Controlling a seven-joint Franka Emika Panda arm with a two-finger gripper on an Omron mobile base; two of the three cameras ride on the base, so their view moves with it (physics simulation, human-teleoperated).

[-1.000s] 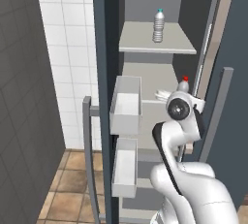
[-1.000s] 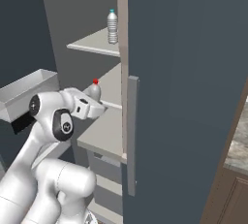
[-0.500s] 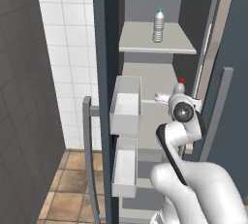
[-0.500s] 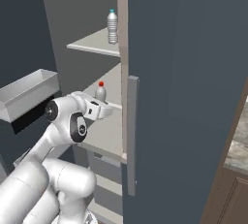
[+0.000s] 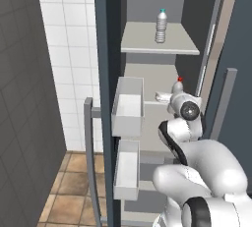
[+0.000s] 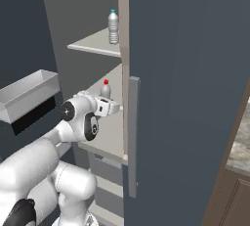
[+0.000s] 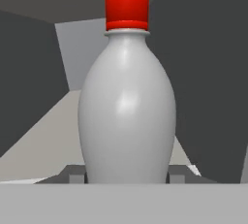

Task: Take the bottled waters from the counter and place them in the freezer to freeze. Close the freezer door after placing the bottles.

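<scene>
- The gripper [image 7: 127, 179] clamps the red-capped bottle [image 7: 127, 111] upright, low on its body, so it can stand on the freezer [image 5: 110, 34] shelf [image 6: 110, 132].
- The teal-capped bottle [image 5: 162, 26] stands at twelve o'clock, one shelf higher.

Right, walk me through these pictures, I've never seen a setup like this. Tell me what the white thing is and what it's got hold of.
The white thing is a robot arm on a driving base, reaching into an open freezer. Two pictures come from cameras on the base, behind the arm to its left and right. The third comes from a camera on the hand, looking along the gripper. The gripper is shut on the red-capped bottle, held upright over the middle shelf. A teal-capped bottle stands on the shelf above. The freezer door is open, its white bins facing inward.
</scene>
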